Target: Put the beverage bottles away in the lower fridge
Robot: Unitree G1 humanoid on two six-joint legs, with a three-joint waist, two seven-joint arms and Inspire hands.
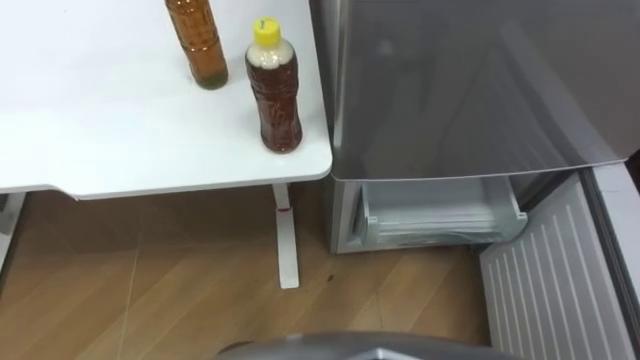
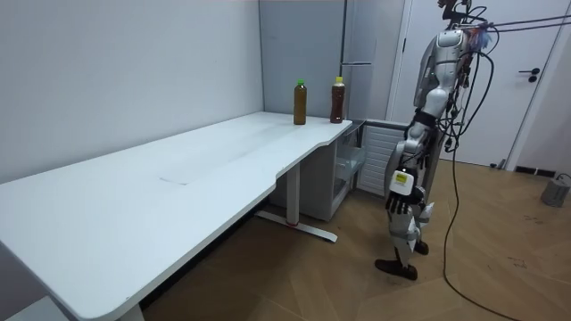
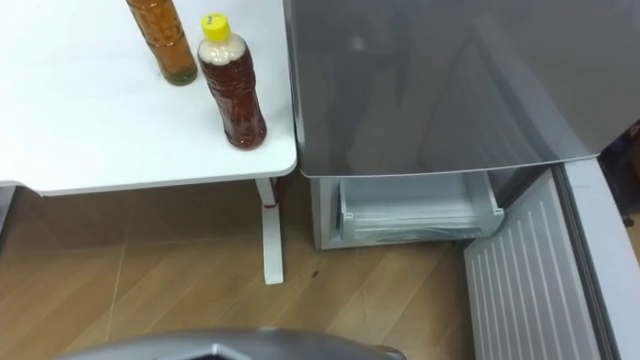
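Observation:
Two drink bottles stand at the corner of the white table (image 1: 100, 130) beside the fridge. The nearer one (image 1: 273, 95) holds dark tea and has a yellow cap. The farther one (image 1: 197, 45) holds amber drink, and its green cap (image 2: 300, 83) is seen from the room. The grey fridge (image 1: 470, 90) stands right of the table. Its lower door (image 1: 545, 290) is swung open, and a clear drawer (image 1: 440, 220) shows inside. I stand upright in front of the fridge. My left hand (image 2: 399, 198) hangs at my side, open and holding nothing.
The table's white leg (image 1: 287, 240) stands on the wooden floor close to the fridge's lower left corner. The open lower door takes up the floor at my right. A white room door (image 2: 526, 80) and a small grey can (image 2: 555, 190) are behind me.

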